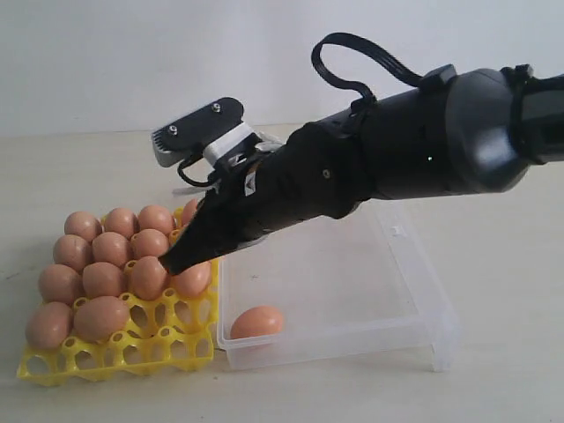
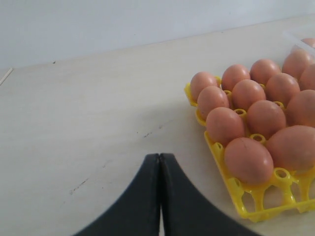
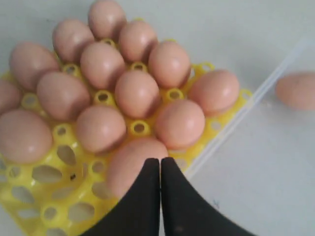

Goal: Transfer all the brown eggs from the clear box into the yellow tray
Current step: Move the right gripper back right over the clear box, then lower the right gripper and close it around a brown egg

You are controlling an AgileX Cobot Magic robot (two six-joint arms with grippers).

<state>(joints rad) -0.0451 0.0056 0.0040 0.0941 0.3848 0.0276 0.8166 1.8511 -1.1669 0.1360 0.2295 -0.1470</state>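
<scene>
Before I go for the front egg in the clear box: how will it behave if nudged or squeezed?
The front egg lies loose in the clear box, on smooth plastic, no cup holding it, so a nudge would probably roll it. The corner wall beside it may stop it. Its smooth rounded shell could slip under a squeeze, or crack if pinched hard.

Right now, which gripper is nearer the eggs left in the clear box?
Right. The right gripper hangs over the yellow tray at its edge beside the clear box, a short way from the eggs. The left gripper is over the table beyond the tray's far side.
</scene>
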